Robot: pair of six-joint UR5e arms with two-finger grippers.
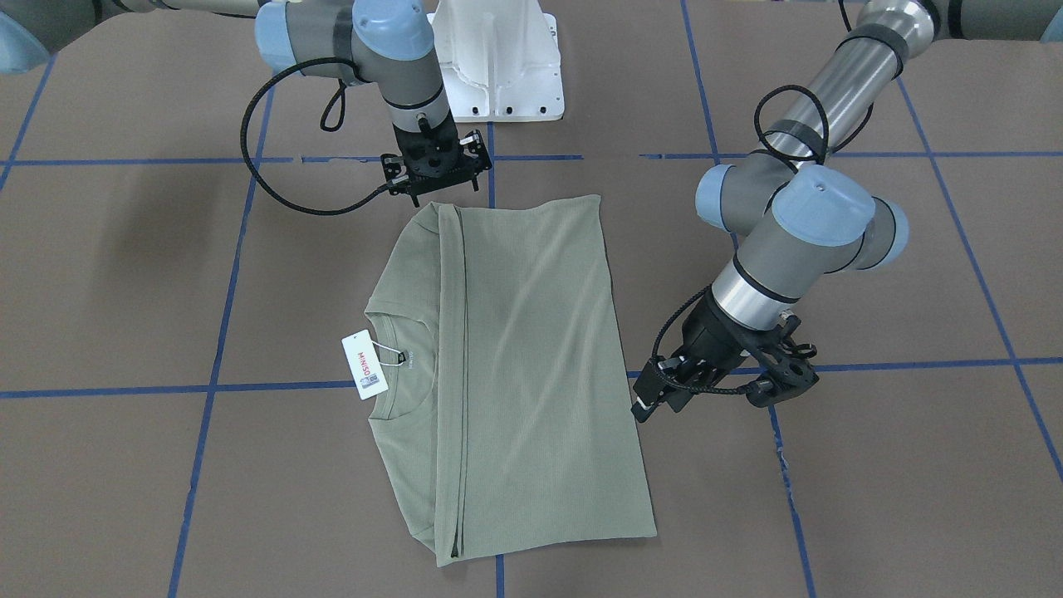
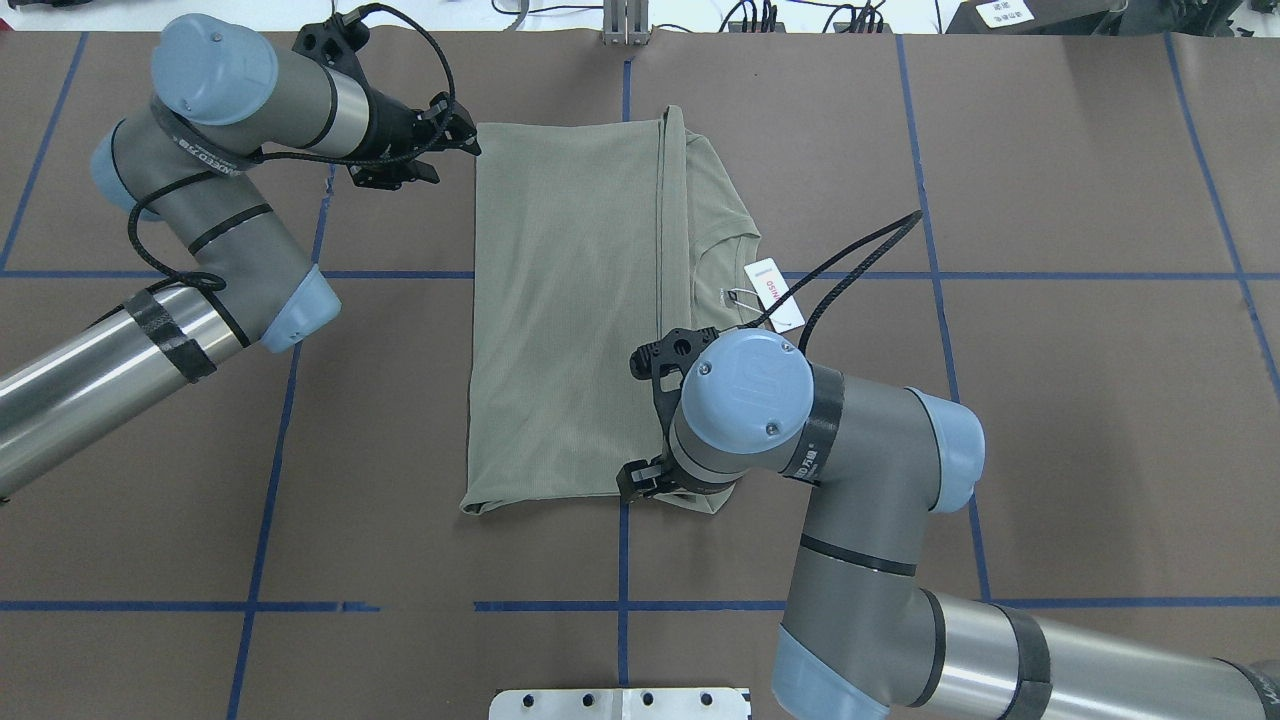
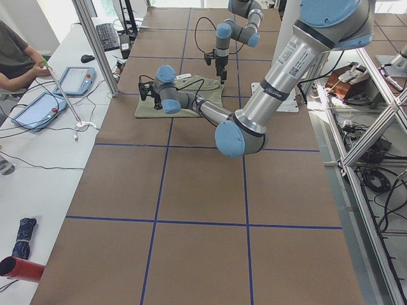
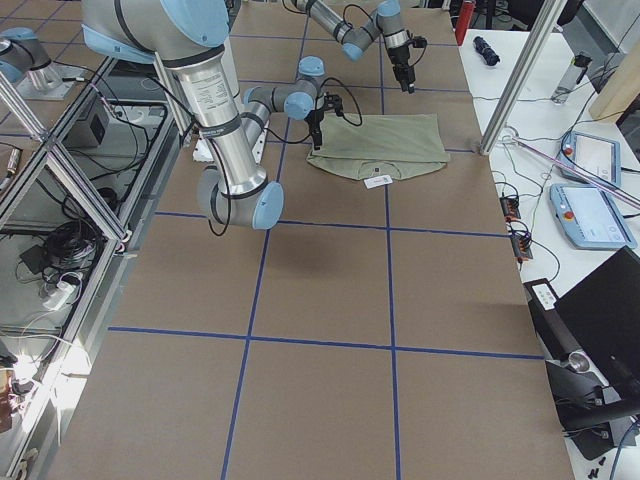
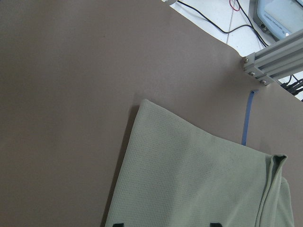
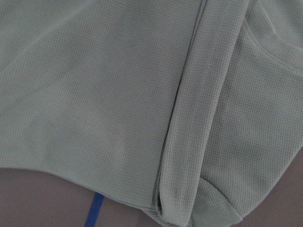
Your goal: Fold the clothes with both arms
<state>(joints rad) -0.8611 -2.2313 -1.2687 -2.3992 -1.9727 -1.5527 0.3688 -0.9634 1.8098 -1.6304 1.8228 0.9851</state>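
The sage-green long-sleeved knit shirt [image 2: 560, 320] lies flat on the brown paper-covered table [image 2: 1050, 400]. It is already narrowed to a tidy oblong, one layer lapped over the body, with the ribbed collar [image 2: 725, 240] and white hang tag [image 2: 775, 292] left showing. I judge at least one more fold remains. The left pincer [image 2: 452, 148], part open and empty, hovers low with the shirt's far corner just ahead of its tips. The right pincer [image 1: 434, 178] points straight down, the shirt's near edge directly below it (its tips are wide open).
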